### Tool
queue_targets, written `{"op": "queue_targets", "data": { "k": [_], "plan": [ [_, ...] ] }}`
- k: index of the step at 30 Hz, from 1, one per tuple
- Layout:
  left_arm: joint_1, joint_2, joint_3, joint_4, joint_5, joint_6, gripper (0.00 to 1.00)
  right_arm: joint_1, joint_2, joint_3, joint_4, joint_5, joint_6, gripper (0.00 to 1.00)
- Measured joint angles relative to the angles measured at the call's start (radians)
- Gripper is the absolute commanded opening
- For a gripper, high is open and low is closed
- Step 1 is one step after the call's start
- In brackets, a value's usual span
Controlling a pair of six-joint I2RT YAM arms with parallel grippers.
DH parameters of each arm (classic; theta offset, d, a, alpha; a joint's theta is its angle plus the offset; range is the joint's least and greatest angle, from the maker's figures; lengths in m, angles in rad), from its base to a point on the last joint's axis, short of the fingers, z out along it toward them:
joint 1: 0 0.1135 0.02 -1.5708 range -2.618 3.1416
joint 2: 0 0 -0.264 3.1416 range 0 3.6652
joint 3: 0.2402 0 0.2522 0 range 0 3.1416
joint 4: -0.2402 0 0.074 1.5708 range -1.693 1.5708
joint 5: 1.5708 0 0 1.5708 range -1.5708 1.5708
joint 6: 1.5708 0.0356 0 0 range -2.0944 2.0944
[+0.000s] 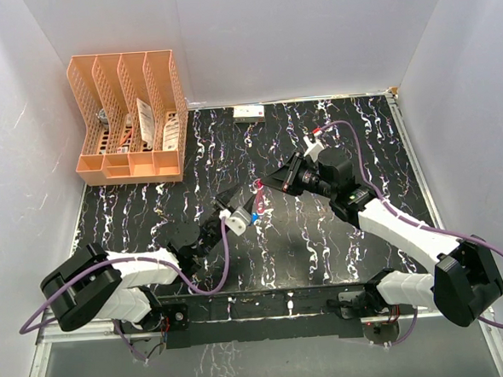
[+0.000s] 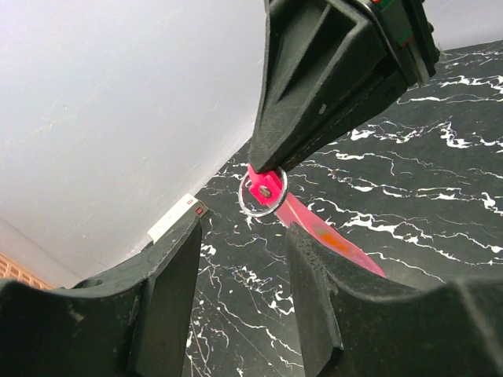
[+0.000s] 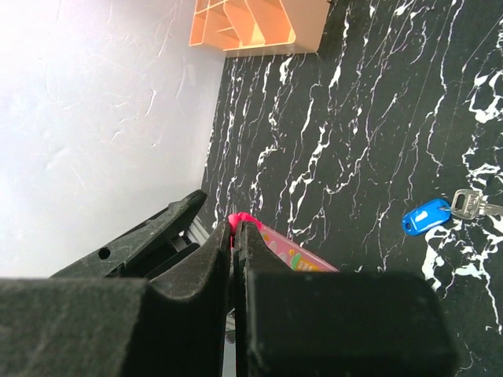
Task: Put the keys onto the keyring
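**Above the tabletop (image 3: 354,118): ring held, no keys on yet**

The right hand (image 3: 234,236) is pinched tight on the keyring (image 2: 263,195) at its red strap, with the ring dangling bare. The left hand (image 2: 245,236) waits just below, fingers apart and empty. The blue-headed key (image 3: 426,217) and the silvery key (image 3: 470,203) lie together on the tabletop. Both threadings look still to come.

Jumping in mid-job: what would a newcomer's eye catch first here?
The red-pink keyring, pinched by its strap in the shut right gripper above the middle of the black marbled table, with the open left gripper facing its ring. Then the blue-headed key and silvery key lying together on the table, off the ring, and the orange file rack at the far left corner.
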Motion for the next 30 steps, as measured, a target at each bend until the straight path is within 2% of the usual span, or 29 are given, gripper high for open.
{"op": "queue_targets", "data": {
  "k": [15,30],
  "plan": [
    [-0.007,0.055,0.001,0.025,0.032,0.103,0.32,0.000,0.000,0.005,-0.001,-0.047,0.038,0.00],
    [-0.047,0.119,0.001,0.140,0.015,0.274,0.24,0.000,0.013,0.018,-0.025,-0.065,0.060,0.00]
  ]
}}
